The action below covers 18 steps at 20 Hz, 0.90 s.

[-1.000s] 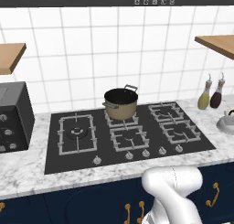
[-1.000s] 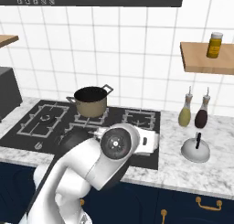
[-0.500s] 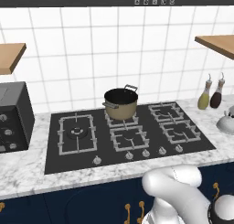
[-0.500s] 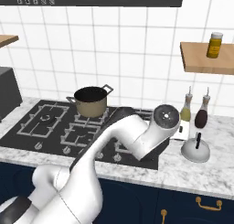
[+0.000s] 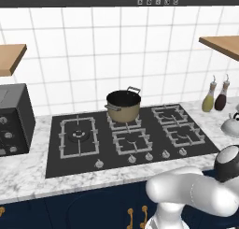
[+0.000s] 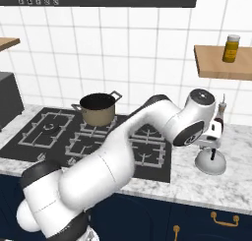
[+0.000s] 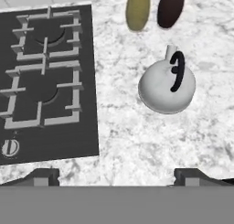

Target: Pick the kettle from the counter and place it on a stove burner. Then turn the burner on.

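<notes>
Now: Open Gripper Poised Above the Kettle

Wide apart and empty, the jaws of the gripper [image 7: 117, 175] show as two dark tips at the bottom of the hand view, with bare marble between them. That spread suits what lies ahead: the hand looks to be in the approach stage, set above and a little short of its target, and it has nothing in its grasp.

Just beyond the tips sits the kettle [image 7: 167, 87], a squat silvery dome on the counter [image 7: 137, 141], its black arched handle [image 7: 177, 71] running across the top and its short spout pointing toward the bottles. The handle is the likely grab point, so the jaws would probably need to straddle it.

Behind the kettle stand an olive-coloured bottle [image 7: 137, 8] and a dark bottle [image 7: 171, 7], close enough that a careless descent might knock them.

To the side lies the black cooktop [image 7: 50, 127], its nearest stove burner [image 7: 43, 93] free under its grate, a short carry from the kettle. In the right base view the arm reaches across the cooktop to hang over the kettle [image 6: 210, 162], while the tan cooking pot [image 6: 98, 108] occupies a rear burner, well apart.
</notes>
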Available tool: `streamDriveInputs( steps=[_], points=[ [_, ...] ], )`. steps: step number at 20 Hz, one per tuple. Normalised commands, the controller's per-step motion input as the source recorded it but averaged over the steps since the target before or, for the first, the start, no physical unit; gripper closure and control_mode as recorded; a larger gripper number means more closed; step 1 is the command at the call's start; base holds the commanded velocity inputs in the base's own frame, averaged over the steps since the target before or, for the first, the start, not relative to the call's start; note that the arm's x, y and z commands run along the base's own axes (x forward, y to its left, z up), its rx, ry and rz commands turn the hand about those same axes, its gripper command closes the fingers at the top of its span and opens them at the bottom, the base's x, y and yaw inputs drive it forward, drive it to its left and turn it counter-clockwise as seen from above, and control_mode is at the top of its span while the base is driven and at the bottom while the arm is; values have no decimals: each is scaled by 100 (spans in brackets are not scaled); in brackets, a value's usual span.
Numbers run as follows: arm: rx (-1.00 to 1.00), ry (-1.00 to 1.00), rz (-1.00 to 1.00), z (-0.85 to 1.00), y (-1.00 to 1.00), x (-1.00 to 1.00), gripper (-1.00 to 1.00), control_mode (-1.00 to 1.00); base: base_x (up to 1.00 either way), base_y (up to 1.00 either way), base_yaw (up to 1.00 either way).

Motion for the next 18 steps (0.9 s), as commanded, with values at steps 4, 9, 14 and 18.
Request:
streamDriveInputs(
  steps=[4,9,14,18],
  points=[
    [-6,15,0,-47,-11,66,-100,-100,0,0,0],
    [-3,11,-1,-33,-42,55,-100,-100,0,0,0],
    [0,7,-3,-40,-70,25,-100,-100,0,0,0],
    [3,2,0,-6,-66,25,-100,-100,0,0,0]
  ],
)
